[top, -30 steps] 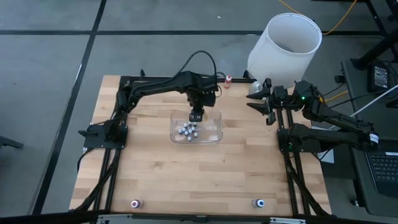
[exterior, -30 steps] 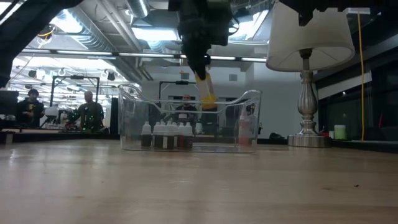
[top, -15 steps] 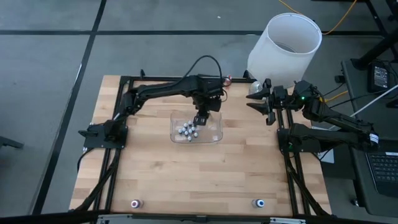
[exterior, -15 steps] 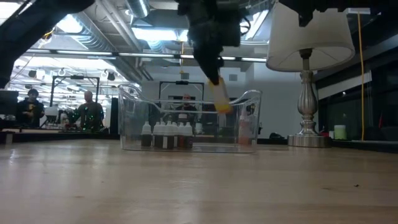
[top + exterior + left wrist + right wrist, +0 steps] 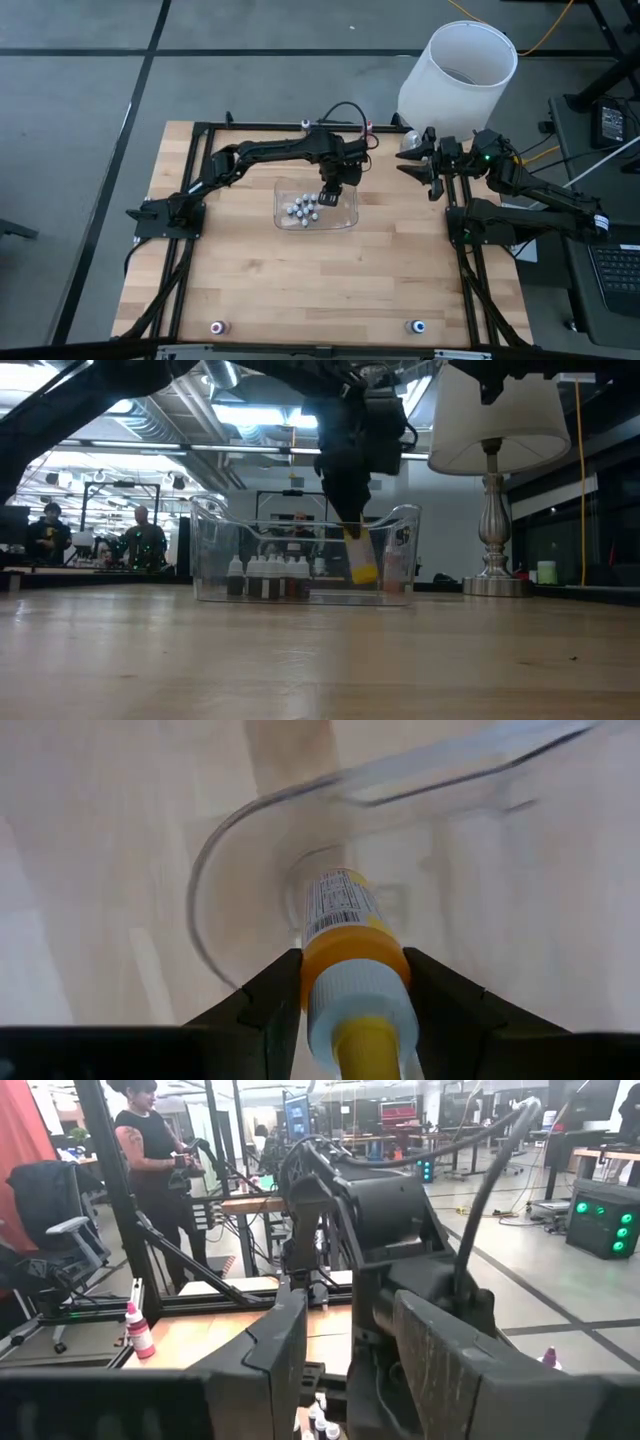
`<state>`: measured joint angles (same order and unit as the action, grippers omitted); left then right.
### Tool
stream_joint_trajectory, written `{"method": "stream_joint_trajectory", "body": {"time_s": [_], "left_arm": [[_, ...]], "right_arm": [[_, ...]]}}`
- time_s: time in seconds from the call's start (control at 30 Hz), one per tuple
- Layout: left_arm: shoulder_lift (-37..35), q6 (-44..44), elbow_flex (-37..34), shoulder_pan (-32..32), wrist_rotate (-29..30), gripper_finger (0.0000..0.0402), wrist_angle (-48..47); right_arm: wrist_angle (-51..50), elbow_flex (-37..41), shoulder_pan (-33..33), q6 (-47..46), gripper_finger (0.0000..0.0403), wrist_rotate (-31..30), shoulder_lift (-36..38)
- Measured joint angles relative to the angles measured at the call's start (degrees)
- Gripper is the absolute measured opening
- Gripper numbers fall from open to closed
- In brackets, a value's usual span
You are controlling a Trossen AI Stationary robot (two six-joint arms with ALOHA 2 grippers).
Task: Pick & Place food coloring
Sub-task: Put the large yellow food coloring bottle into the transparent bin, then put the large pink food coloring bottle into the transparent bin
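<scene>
My left gripper is shut on a yellow-orange food coloring bottle inside the right part of a clear plastic bin at the table's middle. In the low view the bottle hangs low in the bin, close above its floor. Several small bottles with pale caps stand upright in the bin's left part. A pink bottle stands at the far edge. Two more bottles stand at the near edge, one on the left and one on the right. My right gripper waits open at the right, touching nothing. My left gripper pinches the yellow-orange bottle between its two fingers at its upper end, just below the pale cap. The fingers come from above, slanting down. The bottle hangs below them, bottom down and a little tilted; whether it touches the bin's floor I cannot tell.
A lamp with a white shade stands at the table's far right corner, close behind my right arm. The bin's clear walls rise around my left gripper. A person stands in the room beyond the table.
My left gripper has gone toward the table's right edge and down, carrying the yellow-orange bottle from above the bin's rim into the bin's right part. The bottle stays in the hold, now low beside the standing bottles.
</scene>
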<state>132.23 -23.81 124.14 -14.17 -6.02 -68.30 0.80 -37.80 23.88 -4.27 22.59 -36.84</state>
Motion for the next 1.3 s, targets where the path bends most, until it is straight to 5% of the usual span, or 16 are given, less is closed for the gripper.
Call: {"method": "stream_joint_trajectory", "body": {"time_s": [0.9, 1.17, 1.3], "left_arm": [[0.9, -0.3, 0.1, 1.2, 3.9, 0.0206, 0.4], [0.8, 0.5, 10.8, 1.3, 6.6, 0.0205, -8.5], [-4.2, 1.4, 9.2, 1.3, 10.8, 0.0207, -11.5]], "right_arm": [[-0.1, 0.0, 0.0, 0.3, 0.0153, 0.0, 0.0], [-1.3, 0.0, 0.0, 0.3, 0.0153, 0.0, 0.0], [-2.5, 0.0, 0.0, 0.3, 0.0153, 0.0, 0.0]]}}
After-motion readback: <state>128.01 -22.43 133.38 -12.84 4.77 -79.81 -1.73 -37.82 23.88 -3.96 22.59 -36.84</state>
